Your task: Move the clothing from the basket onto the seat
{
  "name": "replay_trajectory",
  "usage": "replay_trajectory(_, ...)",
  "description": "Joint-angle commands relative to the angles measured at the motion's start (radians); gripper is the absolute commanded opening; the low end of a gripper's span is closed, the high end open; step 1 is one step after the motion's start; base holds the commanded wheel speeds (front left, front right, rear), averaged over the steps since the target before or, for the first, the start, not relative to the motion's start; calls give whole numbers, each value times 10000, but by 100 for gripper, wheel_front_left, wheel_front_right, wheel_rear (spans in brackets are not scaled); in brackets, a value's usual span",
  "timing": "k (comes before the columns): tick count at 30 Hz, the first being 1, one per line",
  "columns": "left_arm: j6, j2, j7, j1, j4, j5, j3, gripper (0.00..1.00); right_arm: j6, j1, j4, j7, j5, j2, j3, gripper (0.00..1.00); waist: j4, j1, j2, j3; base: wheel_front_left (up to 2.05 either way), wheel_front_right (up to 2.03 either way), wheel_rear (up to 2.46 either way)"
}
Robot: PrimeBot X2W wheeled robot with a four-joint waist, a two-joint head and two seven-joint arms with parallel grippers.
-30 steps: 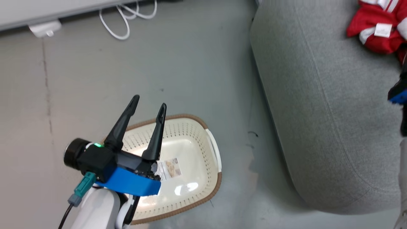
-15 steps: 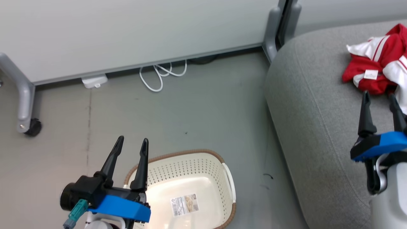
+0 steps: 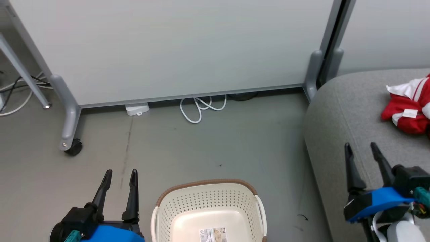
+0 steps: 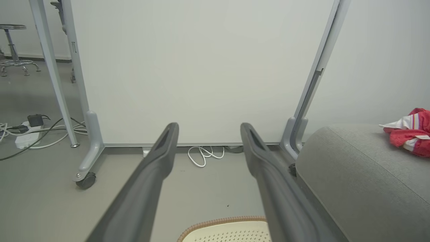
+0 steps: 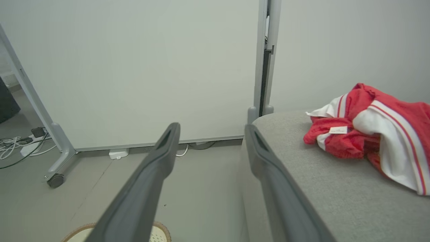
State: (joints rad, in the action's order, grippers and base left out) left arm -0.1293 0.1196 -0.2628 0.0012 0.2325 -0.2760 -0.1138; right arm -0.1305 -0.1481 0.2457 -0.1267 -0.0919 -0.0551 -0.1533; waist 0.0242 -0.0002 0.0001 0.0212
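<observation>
On the seat (image 3: pixel 339 121) the clothing (image 3: pixel 398 111) lies heaped; left tool (image 3: pixel 121 172) and right tool (image 3: pixel 359 145) spread, empty; basket (image 3: pixel 208 183) partly cropped, so a leftover might go unseen.

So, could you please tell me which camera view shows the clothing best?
The right wrist view: the clothing lies large on the seat, stripes and white tag plain. The head view cuts it off at the right edge; the left wrist view shows it small and far.
</observation>
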Motion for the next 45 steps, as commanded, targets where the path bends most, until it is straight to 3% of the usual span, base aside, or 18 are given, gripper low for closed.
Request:
replay_trajectory(1,-19,-12,-30,110,20,70,63,100,-5,251,-110,53,-84,13,90,100,163,2,-1,-143,0,0,0)
replay_trajectory(14,-19,108,-29,-5,312,-65,38,100,-5,1078,-544,124,-793,48,1212,100,510,2,-1,-307,0,0,0)
replay_trajectory(45,-19,254,-28,-97,476,-442,-418,100,-5,928,-132,-111,-1102,51,1347,100,367,2,-1,-163,0,0,0)
